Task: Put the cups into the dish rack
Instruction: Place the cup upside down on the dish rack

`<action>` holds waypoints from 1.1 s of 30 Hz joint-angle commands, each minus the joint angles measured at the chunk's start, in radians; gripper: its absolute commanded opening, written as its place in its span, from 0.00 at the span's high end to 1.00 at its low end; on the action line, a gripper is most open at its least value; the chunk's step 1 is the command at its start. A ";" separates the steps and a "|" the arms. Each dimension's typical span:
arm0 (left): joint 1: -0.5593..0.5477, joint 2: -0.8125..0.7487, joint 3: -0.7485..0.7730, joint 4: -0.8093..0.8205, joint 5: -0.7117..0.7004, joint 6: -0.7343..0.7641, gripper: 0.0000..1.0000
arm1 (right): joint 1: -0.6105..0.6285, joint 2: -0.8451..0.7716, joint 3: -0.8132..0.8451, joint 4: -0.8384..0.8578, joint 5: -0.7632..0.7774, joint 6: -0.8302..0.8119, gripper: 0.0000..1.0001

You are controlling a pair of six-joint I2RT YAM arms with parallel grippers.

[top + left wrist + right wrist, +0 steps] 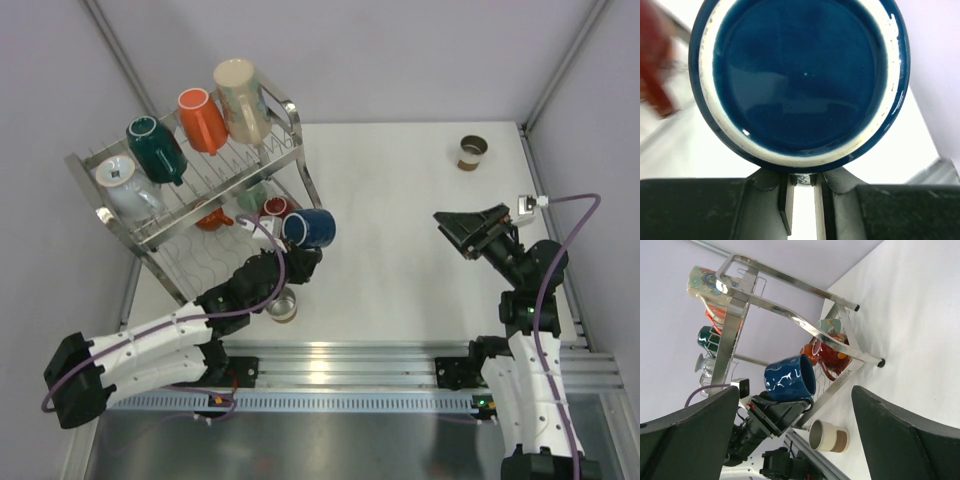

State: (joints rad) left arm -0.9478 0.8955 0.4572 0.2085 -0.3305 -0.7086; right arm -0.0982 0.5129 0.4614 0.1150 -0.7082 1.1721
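Note:
My left gripper is shut on the handle of a navy cup and holds it on its side off the table, beside the lower front corner of the dish rack. In the left wrist view the cup's base fills the frame above the jaws. The rack's upper tier holds pale blue, dark teal, orange and tall beige cups. Mint and red cups sit on the lower tier. My right gripper is open and empty, well to the right.
A small beige-and-brown cup stands on the table under my left arm; it also shows in the right wrist view. Another small brown cup stands at the far right. A metal rail runs along the near edge.

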 commanded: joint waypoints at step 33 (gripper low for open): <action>0.245 -0.030 0.120 -0.586 -0.453 -0.383 1.00 | 0.006 -0.007 0.069 -0.094 0.010 -0.131 0.05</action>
State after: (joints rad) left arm -0.7265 0.8562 0.4992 -0.3820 -0.7017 -1.0458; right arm -0.0982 0.5053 0.4683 0.0128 -0.7010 1.0729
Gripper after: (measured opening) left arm 0.223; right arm 0.949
